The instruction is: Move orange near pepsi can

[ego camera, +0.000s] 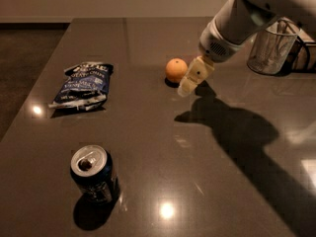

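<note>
The orange (pixel 176 69) is a small round fruit resting on the dark table, right of centre and towards the back. The pepsi can (pixel 92 174) stands upright near the front left, dark blue with a silver top and pull tab. My gripper (pixel 187 85) reaches in from the upper right on a white arm and hangs just right of the orange, its cream-coloured tip close beside the fruit. It holds nothing that I can see.
A flat blue-and-white chip bag (pixel 84 84) lies at the left of the table (pixel 148 132). A clear glass holder (pixel 270 48) stands at the back right. The arm casts a broad shadow over the right half of the table.
</note>
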